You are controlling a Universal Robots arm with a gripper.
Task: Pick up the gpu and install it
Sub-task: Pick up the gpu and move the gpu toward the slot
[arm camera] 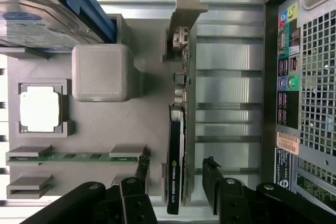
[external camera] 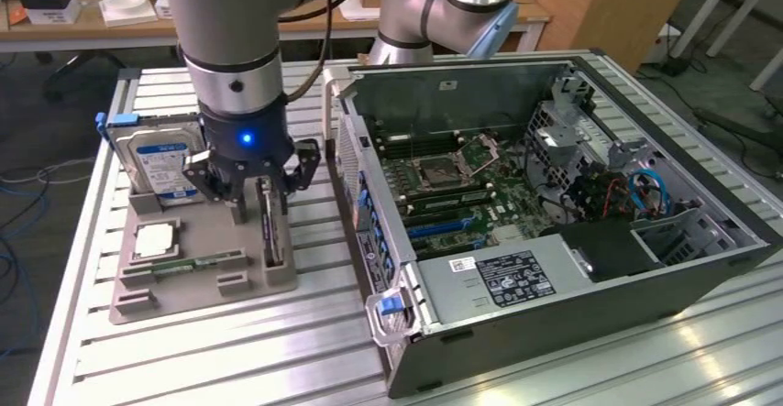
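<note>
Slatted metal worktop (external camera: 685,360). Open computer case (external camera: 588,310) on its side, exterior view's right. Grey holder tray (external camera: 183,296) just beside it, to the left; hard drive (external camera: 159,163) upright in it. The gpu (arm camera: 176,150) stands on edge in the tray slot nearest the case. Jaws wide open, straddling the gpu, clear of both faces, gripping nothing

This is looking like a robotics lab or test workshop. A silver and pale-blue jointed robot arm (external camera: 238,58) is hanging over a ribbed aluminium slotted table (external camera: 245,360), where an open black desktop computer case (external camera: 636,296) is lying on its side beside a grey plastic parts fixture (external camera: 183,291). A second grey arm (external camera: 423,12) is standing behind, a light wooden bench (external camera: 73,32) is holding small boxes, and blue cables (external camera: 17,241) are trailing across the floor.
</note>
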